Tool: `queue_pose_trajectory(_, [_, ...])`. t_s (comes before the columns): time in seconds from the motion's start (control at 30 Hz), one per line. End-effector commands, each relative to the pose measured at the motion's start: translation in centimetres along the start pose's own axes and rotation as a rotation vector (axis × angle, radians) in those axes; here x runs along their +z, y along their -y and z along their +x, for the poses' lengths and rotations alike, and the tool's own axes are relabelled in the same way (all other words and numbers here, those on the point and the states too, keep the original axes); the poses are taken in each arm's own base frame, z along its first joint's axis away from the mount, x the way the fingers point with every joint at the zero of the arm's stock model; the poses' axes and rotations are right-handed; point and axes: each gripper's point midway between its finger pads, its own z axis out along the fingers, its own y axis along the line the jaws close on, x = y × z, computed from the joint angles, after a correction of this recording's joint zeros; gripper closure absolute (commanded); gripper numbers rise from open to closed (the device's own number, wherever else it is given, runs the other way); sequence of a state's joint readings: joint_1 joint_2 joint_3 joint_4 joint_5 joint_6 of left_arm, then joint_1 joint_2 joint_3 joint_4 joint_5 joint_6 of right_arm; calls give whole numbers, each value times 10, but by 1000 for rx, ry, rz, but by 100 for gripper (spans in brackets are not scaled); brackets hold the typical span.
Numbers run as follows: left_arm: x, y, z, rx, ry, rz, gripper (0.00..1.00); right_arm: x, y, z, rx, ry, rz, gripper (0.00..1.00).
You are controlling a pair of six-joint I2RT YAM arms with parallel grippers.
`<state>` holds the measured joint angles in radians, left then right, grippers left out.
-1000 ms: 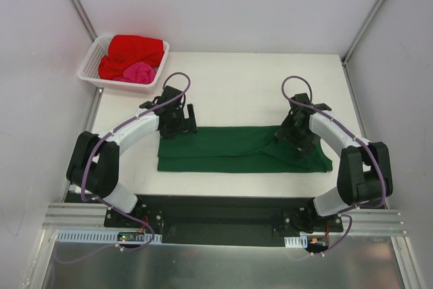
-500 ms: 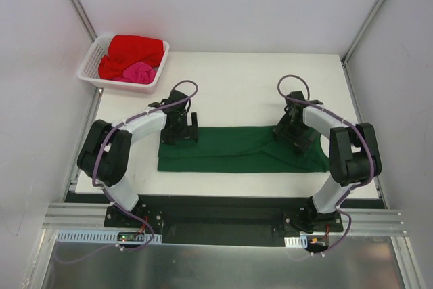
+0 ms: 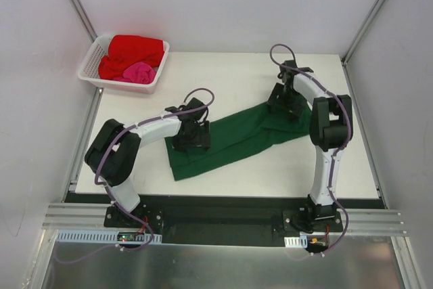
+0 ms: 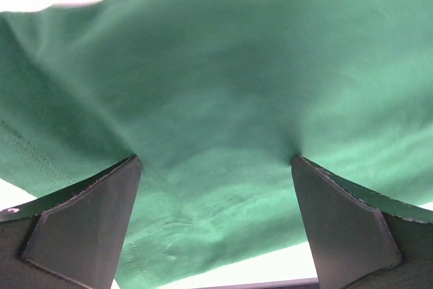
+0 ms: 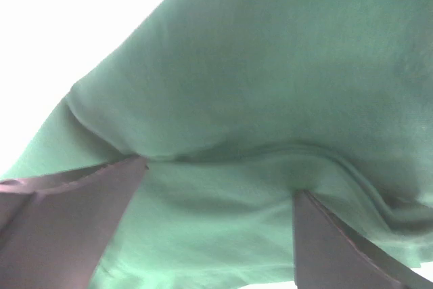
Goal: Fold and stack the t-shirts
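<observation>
Lying slantwise across the white table (image 3: pixel 230 79), the dark green t-shirt (image 3: pixel 237 141) runs as a long narrow band from the near left up toward the far right. The left gripper (image 3: pixel 191 139) sits on its near-left end, the right gripper (image 3: pixel 284 103) on its far-right end. Both stand spread wide. From each wrist view I can see the two dark fingers (image 4: pixel 81 225) planted tips-down on the cloth, which puckers a little where they press. Nothing is pinched between them. Over by the far-left corner of the table, the white lattice basket (image 3: pixel 90 59) holds the red t-shirt (image 3: pixel 135 51), bunched up, with the pink t-shirt (image 3: pixel 140 72) crumpled against its near side.
</observation>
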<state>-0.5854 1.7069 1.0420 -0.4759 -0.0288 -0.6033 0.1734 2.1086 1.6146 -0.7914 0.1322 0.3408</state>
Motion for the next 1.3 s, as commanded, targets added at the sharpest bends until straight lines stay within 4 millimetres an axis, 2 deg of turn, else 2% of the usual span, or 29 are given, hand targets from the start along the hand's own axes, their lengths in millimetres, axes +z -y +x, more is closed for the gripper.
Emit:
queue_pose_trajectory(0.0, [1, 40, 43, 51, -137, 46, 6, 6, -33, -35, -110, 16, -52, 4])
queue_pose_trajectory(0.17, [-1, 57, 76, 98, -211, 51, 7, 13, -87, -84, -156, 89, -185, 4])
queue_pose_trajectory(0.2, [-3, 60, 81, 87, -221, 54, 7, 18, -92, -88, -157, 90, -200, 4])
queue_pose_trajectory(0.23, [-5, 66, 89, 99, -229, 64, 7, 20, -108, -88, -164, 81, -271, 4])
queue_pose_trajectory(0.33, [-14, 87, 99, 91, -245, 102, 7, 29, -135, -88, -172, 100, -327, 4])
queue_pose_trajectory(0.37, [-16, 96, 106, 115, -245, 112, 7, 28, -146, -81, -192, 110, -332, 4])
queue_pose_trajectory(0.4, [-19, 106, 104, 126, -226, 125, 7, 29, -149, -76, -207, 118, -324, 4])
queue_pose_trajectory(0.43, [-19, 110, 105, 137, -222, 125, 7, 28, -159, -76, -215, 144, -343, 4])
queue_pose_trajectory(0.5, [-19, 120, 112, 148, -234, 136, 7, 31, -179, -64, -234, 146, -374, 4])
queue_pose_trajectory(0.57, [-14, 125, 117, 149, -254, 132, 6, 27, -197, -59, -245, 163, -394, 4])
queue_pose_trajectory(0.7, [-18, 148, 122, 135, -253, 157, 6, 21, -228, -52, -206, 168, -486, 4])
queue_pose_trajectory(0.83, [-21, 155, 121, 24, -236, 142, 5, 20, -246, -47, -213, 189, -499, 4])
queue_pose_trajectory(0.93, [-29, 159, 122, -152, -247, 133, 5, 20, -254, -43, -188, 184, -520, 4])
queue_pose_trajectory(0.97, [-35, 163, 119, -273, -246, 129, 5, 19, -255, -44, -179, 186, -525, 4])
queue_pose_trajectory(1.07, [-32, 158, 124, -449, -257, 79, 4, 18, -260, -45, -162, 192, -539, 4])
queue_pose_trajectory(1.27, [-26, 168, 108, -511, -198, 74, 4, 9, -277, -45, -178, 222, -586, 4])
